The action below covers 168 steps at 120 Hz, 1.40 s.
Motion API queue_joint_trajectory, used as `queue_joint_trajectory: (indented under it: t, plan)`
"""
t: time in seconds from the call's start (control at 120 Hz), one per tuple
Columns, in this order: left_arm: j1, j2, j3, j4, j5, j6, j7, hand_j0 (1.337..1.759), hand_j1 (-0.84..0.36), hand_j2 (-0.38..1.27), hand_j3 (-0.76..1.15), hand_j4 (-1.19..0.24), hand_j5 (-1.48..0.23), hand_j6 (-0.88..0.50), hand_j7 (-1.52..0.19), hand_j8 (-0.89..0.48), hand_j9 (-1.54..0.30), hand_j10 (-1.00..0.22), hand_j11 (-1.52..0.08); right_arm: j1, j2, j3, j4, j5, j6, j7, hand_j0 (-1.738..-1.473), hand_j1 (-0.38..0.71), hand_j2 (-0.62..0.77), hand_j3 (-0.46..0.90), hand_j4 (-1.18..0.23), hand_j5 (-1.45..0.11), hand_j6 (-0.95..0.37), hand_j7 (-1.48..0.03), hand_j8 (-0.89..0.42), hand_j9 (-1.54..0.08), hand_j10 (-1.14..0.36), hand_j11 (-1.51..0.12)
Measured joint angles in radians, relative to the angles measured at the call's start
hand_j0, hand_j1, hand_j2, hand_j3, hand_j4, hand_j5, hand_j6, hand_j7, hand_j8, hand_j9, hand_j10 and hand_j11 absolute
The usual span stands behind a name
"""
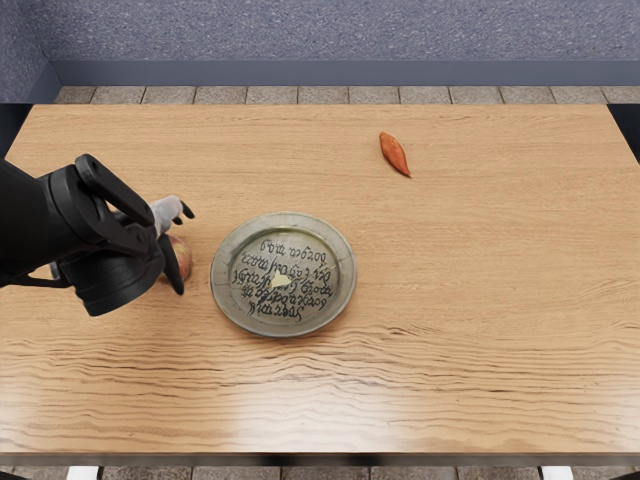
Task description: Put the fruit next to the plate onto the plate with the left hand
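A small reddish-yellow fruit (pixel 185 257) lies on the table just left of the round grey plate (pixel 283 274), which has dark lettering on its face. My left hand (pixel 178 243) comes in from the left edge and hovers right over the fruit, its bulky black wrist hiding the fruit's left half. One pale finger (pixel 170 211) points past the fruit's far side and a dark finger (pixel 174 274) hangs down in front of it. The hand looks open, spread around the fruit without closing on it. The right arm is out of view.
An orange, elongated piece of produce (pixel 394 153) lies toward the back right of the wooden table (pixel 470 320), well away from the plate. A low grey wall runs behind the table's far edge.
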<state>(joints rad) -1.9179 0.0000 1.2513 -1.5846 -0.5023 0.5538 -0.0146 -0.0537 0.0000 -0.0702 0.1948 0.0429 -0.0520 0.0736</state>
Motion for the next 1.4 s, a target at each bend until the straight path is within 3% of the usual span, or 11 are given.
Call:
queue_joint_trajectory:
  t: [0.258,1.025,1.117,1.15,1.292,1.4]
  plan:
    - [0.019,0.0,0.02,0.0,-0.002,0.0,-0.021,1.658,0.08,0.05,0.0,-0.23,-0.29,-0.23,-0.29,-0.23,-0.29,-0.23,-0.29,0.0,0.0,0.0,0.0,0.0,0.0,0.0,-1.658,-0.34,0.0,0.0,-0.01,-0.01,-0.01,-0.01,-0.01,-0.01,-0.01,-0.01]
    - [0.037,0.0,0.034,0.006,-0.003,0.001,-0.025,1.658,0.0,0.06,0.0,-0.29,-0.38,-0.29,-0.38,-0.29,-0.38,-0.29,-0.38,0.0,0.0,0.0,0.0,0.0,0.0,0.0,-1.658,-0.34,0.0,0.0,-0.01,-0.01,-0.01,-0.01,-0.01,-0.01,-0.01,-0.01]
    - [0.051,0.0,0.034,0.007,-0.011,-0.003,-0.024,1.658,-0.14,0.08,0.0,-0.41,-0.53,-0.4,-0.53,-0.41,-0.53,-0.41,-0.53,0.0,0.0,0.0,0.0,0.0,0.0,0.0,-1.658,-0.34,0.0,0.0,-0.01,-0.01,-0.01,-0.01,-0.01,-0.01,-0.01,-0.01]
    - [0.051,0.0,0.034,0.007,-0.022,-0.005,-0.024,1.657,-0.2,0.1,0.0,-0.47,-0.61,-0.38,-0.61,-0.4,-0.61,-0.47,-0.61,0.0,0.0,0.0,0.0,0.0,0.0,0.0,-1.658,-0.34,0.0,0.0,-0.01,-0.01,-0.01,-0.01,-0.01,-0.01,-0.01,-0.01]
    - [0.051,0.0,0.034,0.006,-0.064,-0.013,-0.023,1.651,-0.37,0.27,0.0,-0.22,-0.9,-0.11,-0.9,-0.15,-0.9,-0.65,-0.9,0.0,0.0,0.0,0.0,0.0,0.0,0.0,-1.658,-0.34,0.0,0.0,-0.01,-0.01,-0.01,-0.01,-0.01,-0.01,-0.01,-0.01]
    - [0.044,0.0,0.034,0.006,-0.077,-0.03,-0.024,1.647,-0.39,0.26,0.0,-0.13,-1.04,0.0,-1.02,-0.07,-1.02,-0.71,-1.03,0.0,0.0,0.0,0.0,0.0,0.0,0.0,-1.658,-0.34,0.0,0.0,-0.01,-0.01,-0.01,-0.01,-0.01,-0.01,-0.01,-0.01]
